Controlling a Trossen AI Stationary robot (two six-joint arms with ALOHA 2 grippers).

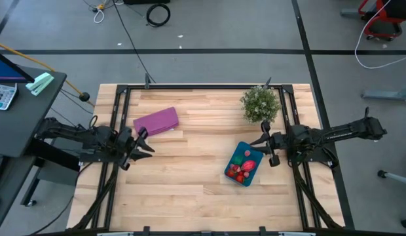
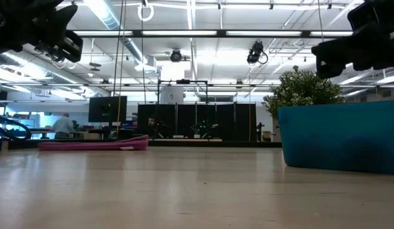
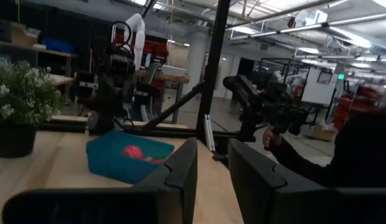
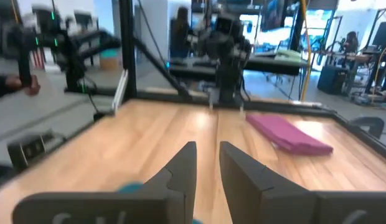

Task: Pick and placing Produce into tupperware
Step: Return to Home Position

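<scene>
The teal tupperware [image 1: 243, 148] sits on the table's right half, with its wall filling the right of the low view [image 2: 340, 137]. Red and pink produce [image 1: 242, 172] lies inside it, also seen in the left wrist view [image 3: 134, 152]. My right gripper [image 1: 265, 149] [image 4: 207, 165] hovers mostly shut just right of the container, fingers pointing toward the table's left. My left gripper [image 1: 145, 141] [image 3: 211, 171] is mostly shut over the table's left part, below the purple object, pointing right toward the container. Neither holds anything.
A flat purple object [image 1: 156, 121] [image 4: 289, 134] lies far left of centre. A bushy potted plant [image 1: 260, 103] [image 2: 302, 89] stands near the far edge, behind the container. Bare wood stretches between the two grippers. A person's hand [image 3: 271, 137] shows beyond the table.
</scene>
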